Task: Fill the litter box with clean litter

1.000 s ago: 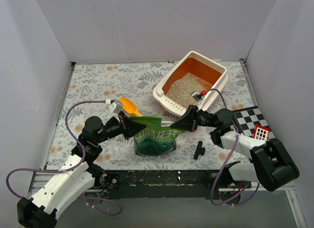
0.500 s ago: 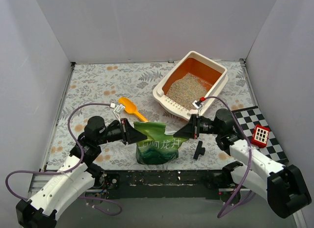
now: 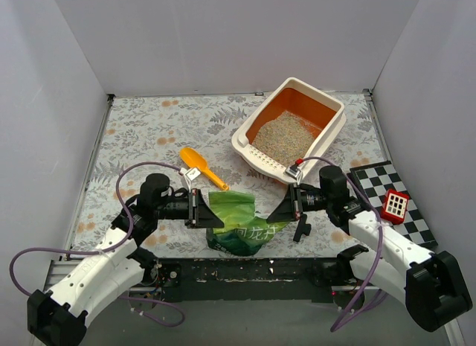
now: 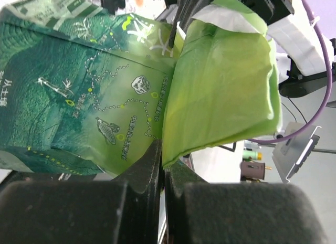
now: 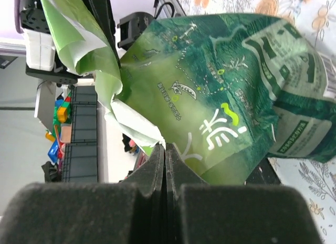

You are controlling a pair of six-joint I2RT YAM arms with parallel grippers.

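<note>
Jaws, left and right alike, clamp opposite edges of the green bag (image 3: 238, 221) printed 龙井.

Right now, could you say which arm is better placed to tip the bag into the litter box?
Probably right: the right gripper pinches the green bag on the side nearer the litter box.

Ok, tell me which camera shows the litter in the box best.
The top external view: the clean litter lies as a beige-grey pile on the orange floor of the litter box, unobstructed. Both wrist views are filled by the green bag and show neither the litter nor the box.
</note>
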